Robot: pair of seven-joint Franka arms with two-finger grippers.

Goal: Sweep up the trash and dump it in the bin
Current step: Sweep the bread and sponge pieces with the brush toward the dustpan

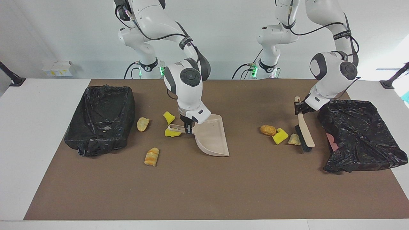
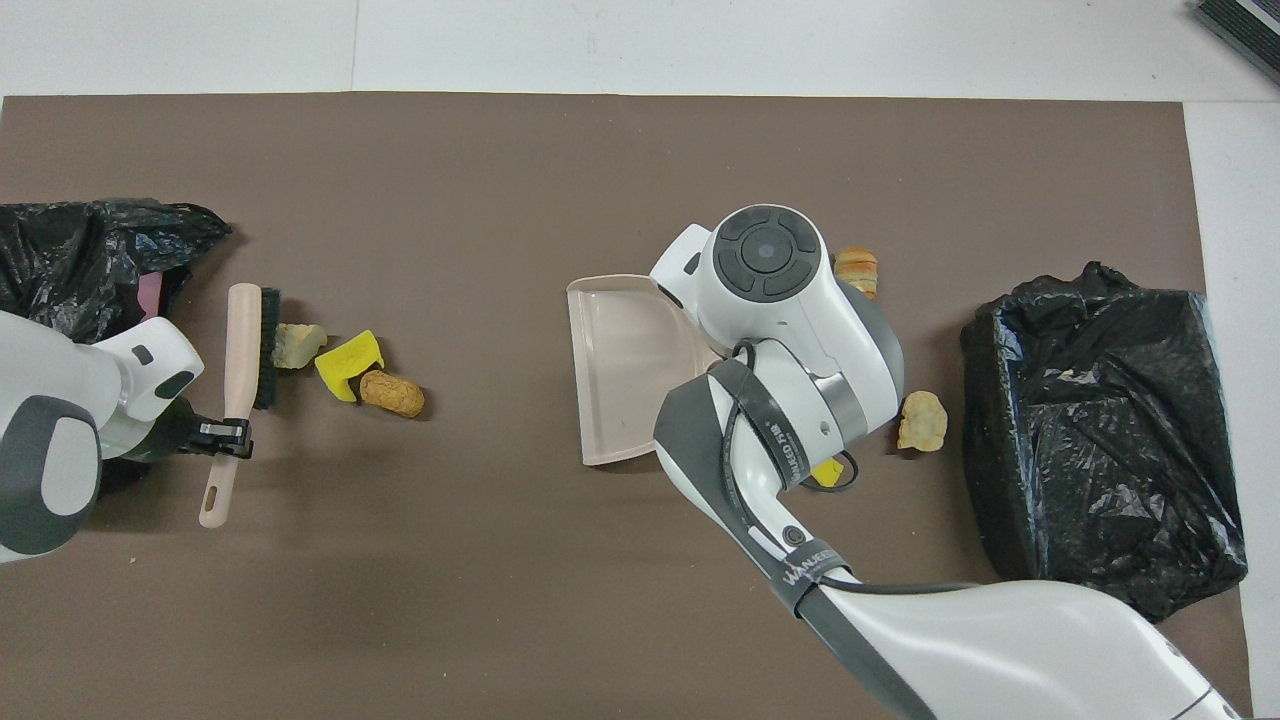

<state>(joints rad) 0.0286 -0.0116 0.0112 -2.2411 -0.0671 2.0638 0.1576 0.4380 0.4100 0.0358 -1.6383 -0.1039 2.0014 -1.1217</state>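
A small white box (image 1: 58, 68) sits off the mat (image 1: 204, 191).

— Any lettering legible?
— Only on the right arm's band (image 2: 812, 566), lower middle of the overhead view: white print, roughly "WANFEED".
— Anywhere else?
— More print on the left arm's band (image 1: 342, 33), upper right of the facing view. Too small to make out.
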